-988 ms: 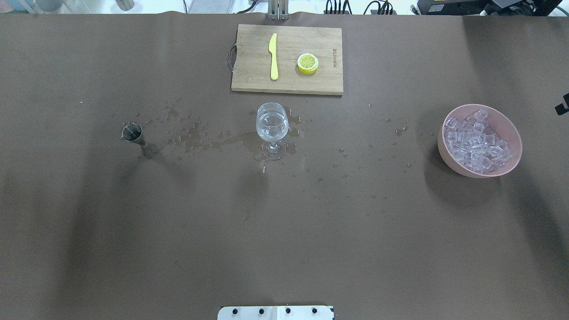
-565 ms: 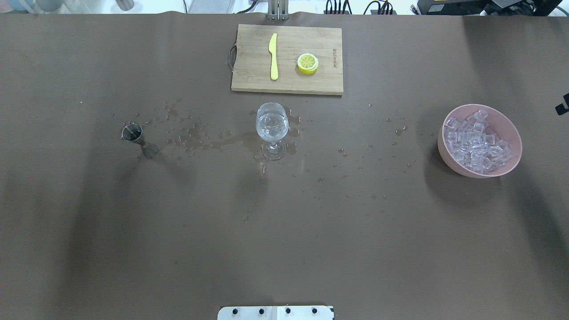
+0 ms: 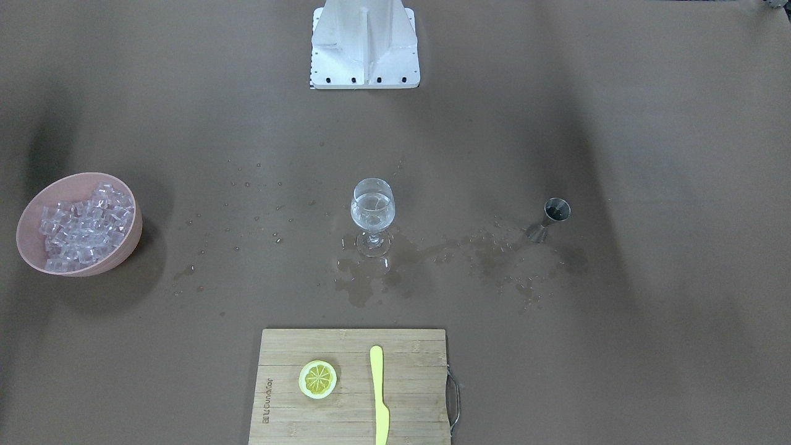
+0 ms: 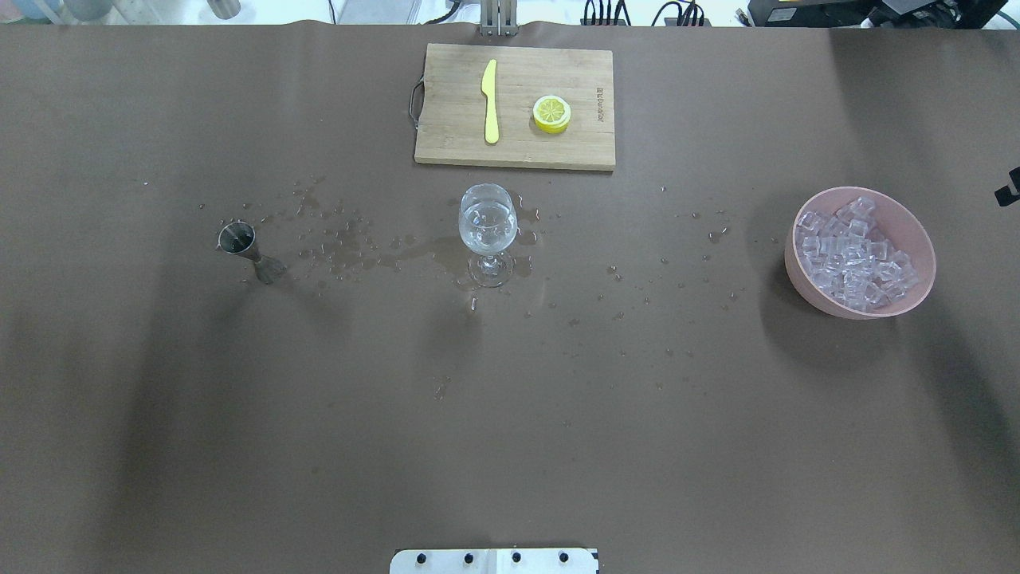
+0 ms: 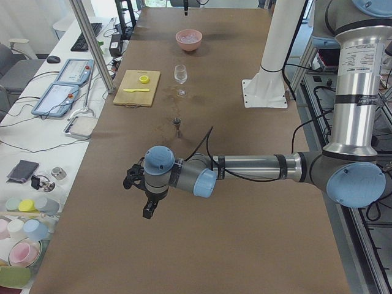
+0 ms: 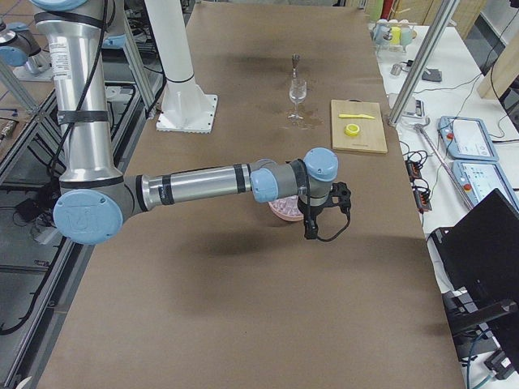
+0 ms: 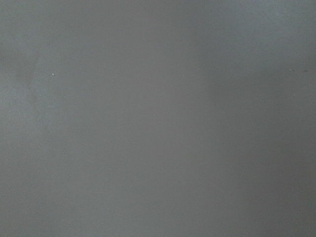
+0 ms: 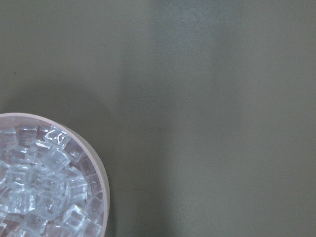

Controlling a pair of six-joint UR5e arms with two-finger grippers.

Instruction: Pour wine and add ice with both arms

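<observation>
A stemmed glass [image 4: 488,227] stands mid-table, partly filled with clear wine [image 3: 372,210]. A steel jigger [image 4: 243,245] stands to its left in the overhead view. A pink bowl [image 4: 908,217] full of ice cubes [image 4: 851,255] sits at the right; its rim [image 8: 96,163] shows in the right wrist view. My left gripper [image 5: 149,207] hovers over bare table far from the jigger. My right gripper [image 6: 312,231] hangs just beyond the bowl [image 6: 282,212]. I cannot tell whether either gripper is open or shut. Neither wrist view shows fingers.
A wooden cutting board [image 4: 446,119] with a yellow knife [image 4: 490,100] and a lemon half [image 4: 551,113] lies behind the glass. Spilled drops and wet patches [image 4: 414,251] spread around the glass and jigger. The white pedestal [image 3: 364,43] stands at the robot's side.
</observation>
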